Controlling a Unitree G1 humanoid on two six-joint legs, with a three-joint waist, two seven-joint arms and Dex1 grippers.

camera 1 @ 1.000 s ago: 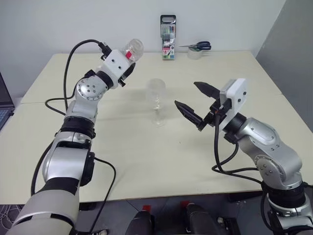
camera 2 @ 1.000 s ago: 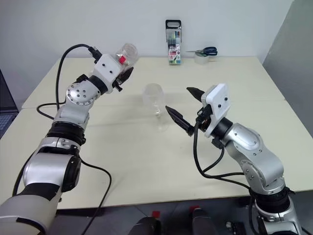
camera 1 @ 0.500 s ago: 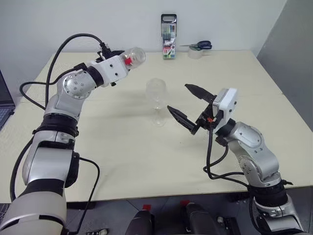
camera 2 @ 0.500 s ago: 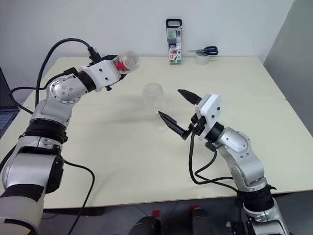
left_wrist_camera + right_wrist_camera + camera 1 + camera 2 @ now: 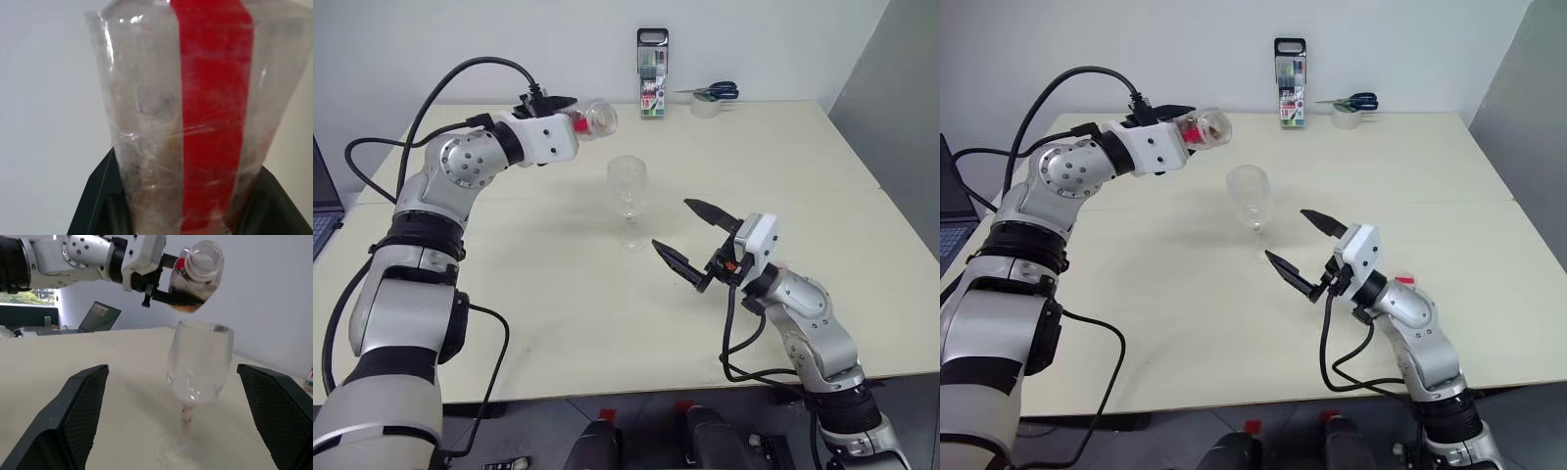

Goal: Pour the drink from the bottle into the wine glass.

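On the table: the wine glass [image 5: 626, 186] stands upright near the middle of the table [image 5: 558, 294], foot flat, bowl apparently empty.
Bottle position: the bottle [image 5: 594, 117] is held in the air, up and to the robot's left of the glass rim, on the far side of it, apart from it.
Bottle axis: lies close to level, open mouth toward the glass; the right wrist view shows the mouth uncapped [image 5: 203, 254].
Drink: the drink [image 5: 188, 301] pools along the lower side of the tilted bottle; no stream is visible.
Left gripper: the left gripper [image 5: 570, 111] is clamped on the bottle body, black fingers [image 5: 100, 200] pressing both sides beside the red label strip [image 5: 212, 112].
Right gripper: the right gripper [image 5: 690, 245] holds nothing, its jaws spread wide; it hangs low over the table on the near right of the glass, not touching it.
Nearer arm: the right gripper is closer to the stem; the left arm carries the pouring load.
Key relation: the bottle mouth is not yet over the bowl; judged, it must shift toward the glass before more tilt is applied.
Risk: judged, tilting further from this position would spill onto the table beside the foot.
Background: a marker pack [image 5: 651, 61], scissors [image 5: 710, 92] and a tape roll [image 5: 708, 108] sit at the far edge, well apart.
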